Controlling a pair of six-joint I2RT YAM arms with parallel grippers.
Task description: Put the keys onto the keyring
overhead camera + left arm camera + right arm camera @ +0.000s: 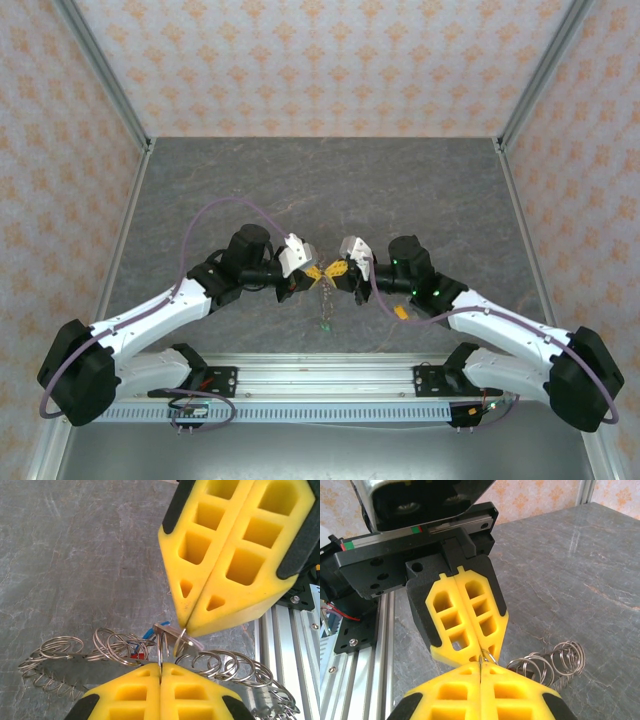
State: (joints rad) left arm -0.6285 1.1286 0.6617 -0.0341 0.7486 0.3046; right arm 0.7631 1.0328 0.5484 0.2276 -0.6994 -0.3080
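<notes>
Above the table's near middle, my left gripper [313,271] and right gripper [337,270] meet tip to tip. The keyring [325,300] hangs below them as a thin chain of wire rings. In the left wrist view my left gripper [161,666] is shut on one upright ring of the keyring [120,647]. That ring loops round a flat metal key [172,631]. My right gripper [184,626] is shut on a thin wire ring. Blue and red key heads [145,632] sit among the rings. In the right wrist view my right gripper [481,666] faces my left gripper [481,652], and the keyring [550,662] trails right.
The grey stone-patterned table [320,190] stretches away behind the grippers, with patterned walls on three sides. The aluminium rail [320,370] that carries both arm bases runs along the near edge, in front of the hanging chain.
</notes>
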